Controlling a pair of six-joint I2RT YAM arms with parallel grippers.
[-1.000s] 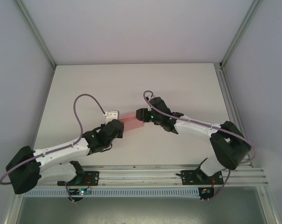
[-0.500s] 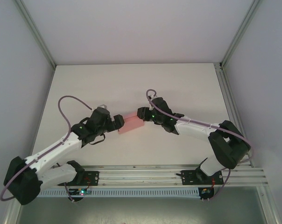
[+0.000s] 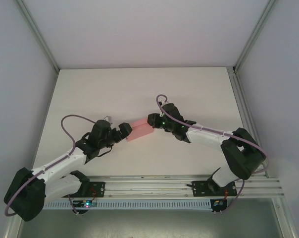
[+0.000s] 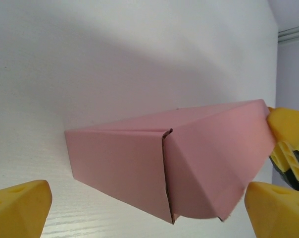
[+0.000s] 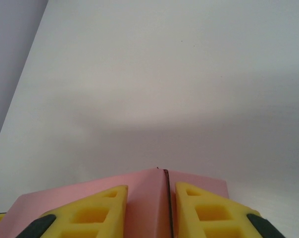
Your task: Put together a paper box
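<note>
The paper box [image 3: 140, 130] is a small pale-pink folded box held above mid-table by my right gripper. My left gripper [image 3: 127, 131] sits at its left end, wide open, touching nothing. In the left wrist view the box [image 4: 189, 148] shows a side seam and a loose curved flap, just ahead of the left gripper [image 4: 147, 198] and its spread yellow fingertips [image 4: 21, 203]. My right gripper [image 3: 150, 120] is shut on the box's right end. In the right wrist view the right gripper [image 5: 150, 191] pinches a raised pink fold of the box [image 5: 65, 196].
The white table [image 3: 139, 89] is bare beneath the box. Metal frame posts [image 3: 238, 94] and grey walls bound it, with an aluminium rail [image 3: 189, 186] at the near edge by the arm bases.
My left gripper has opened and let go of the box, and its arm has swung to a lower approach at the box's left end. The right jaws have closed tighter on the box.
</note>
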